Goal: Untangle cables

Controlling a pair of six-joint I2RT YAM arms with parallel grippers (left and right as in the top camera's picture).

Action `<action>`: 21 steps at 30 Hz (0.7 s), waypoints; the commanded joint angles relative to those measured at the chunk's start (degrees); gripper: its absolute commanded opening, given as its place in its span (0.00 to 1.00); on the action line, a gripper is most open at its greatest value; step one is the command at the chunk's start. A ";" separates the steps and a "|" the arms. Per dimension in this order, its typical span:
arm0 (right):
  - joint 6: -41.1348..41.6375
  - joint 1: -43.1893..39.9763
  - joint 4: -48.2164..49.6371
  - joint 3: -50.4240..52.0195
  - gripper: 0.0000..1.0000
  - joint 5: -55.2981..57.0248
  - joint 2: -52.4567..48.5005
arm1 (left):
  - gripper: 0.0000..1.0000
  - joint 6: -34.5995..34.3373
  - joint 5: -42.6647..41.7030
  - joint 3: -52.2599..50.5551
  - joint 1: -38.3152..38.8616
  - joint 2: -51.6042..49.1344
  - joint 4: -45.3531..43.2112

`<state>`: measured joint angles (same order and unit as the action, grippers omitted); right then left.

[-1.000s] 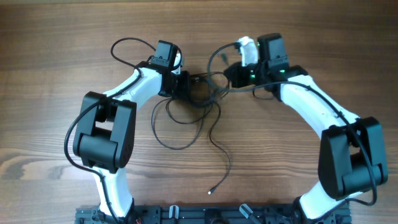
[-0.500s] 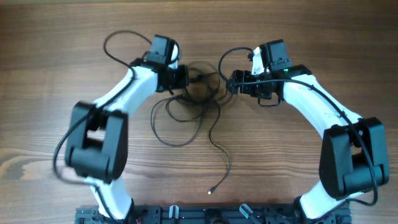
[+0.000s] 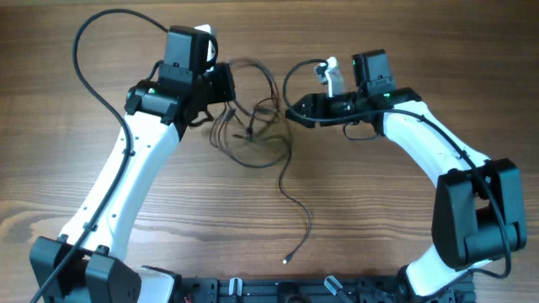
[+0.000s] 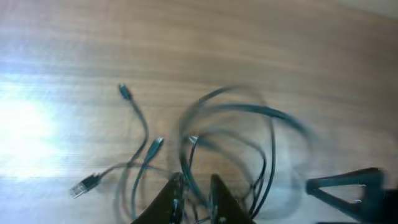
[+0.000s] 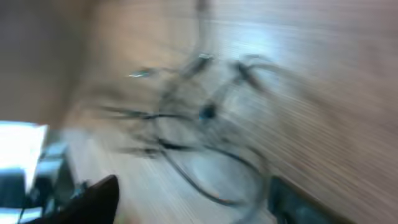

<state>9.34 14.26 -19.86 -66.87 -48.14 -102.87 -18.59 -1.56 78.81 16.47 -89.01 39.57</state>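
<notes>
Wooden table [image 3: 421, 50]: left gripper [image 3: 224, 89], pinching strands, had hauled the cables [image 3: 253, 126] to upper centre, right gripper [image 3: 293, 111] had released, jaws apart; tangle apparently loosening.

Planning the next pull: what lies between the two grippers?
Overhead view: the tangle of thin black cables lies between left gripper and right gripper.
</notes>
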 commanded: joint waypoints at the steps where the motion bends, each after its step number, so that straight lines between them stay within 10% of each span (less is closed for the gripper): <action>1: -1.53 0.13 4.50 -0.13 0.34 -14.95 0.94 | 0.14 0.09 2.12 0.17 -0.31 -0.92 1.27; 6: 0.28 0.13 6.10 -0.13 0.25 -11.91 0.92 | 0.20 -0.46 2.10 0.17 -0.31 -3.06 2.34; 9: 0.31 0.13 5.20 -0.13 0.34 -9.66 0.92 | 0.62 -4.28 2.05 0.15 -0.17 -6.10 3.80; 13: 1.38 0.13 5.25 -0.13 0.40 -8.70 0.94 | 0.81 -4.66 -0.39 0.15 -0.20 -10.43 4.48; 21: 3.26 0.13 2.43 -0.13 0.44 -2.51 0.92 | 0.57 -11.96 -0.50 -1.27 -0.20 -18.62 5.62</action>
<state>11.68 14.26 -16.53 -66.87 -53.43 -102.85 -27.09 -1.58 78.81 16.49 -104.79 44.88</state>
